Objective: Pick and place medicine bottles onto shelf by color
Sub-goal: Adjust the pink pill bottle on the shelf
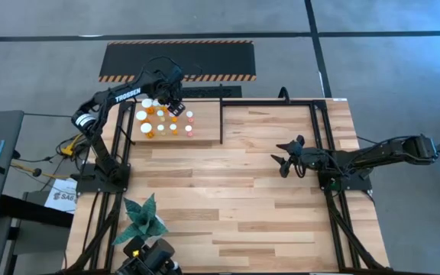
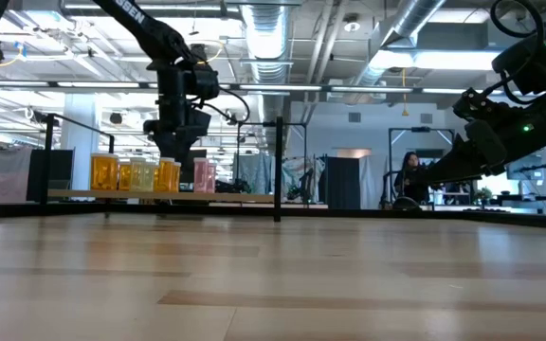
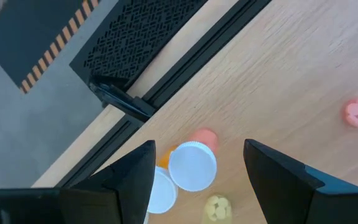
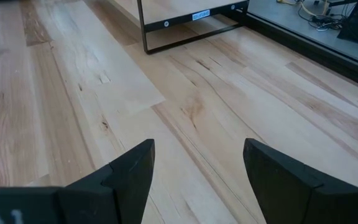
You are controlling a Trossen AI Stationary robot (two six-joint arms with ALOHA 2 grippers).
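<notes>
Beyond the bench we look into a large open hall: an exposed ceiling with silver ducts and pipes, lit by long bright strip lights. A person sits far back near a dark cabinet. From above we see a grey concrete floor crossed by dark lines, and a black mat with hazard-striped edges lying just past the bench's far side. A green folded-paper plant stands on the bench's near left corner (beside papers on the floor).
</notes>
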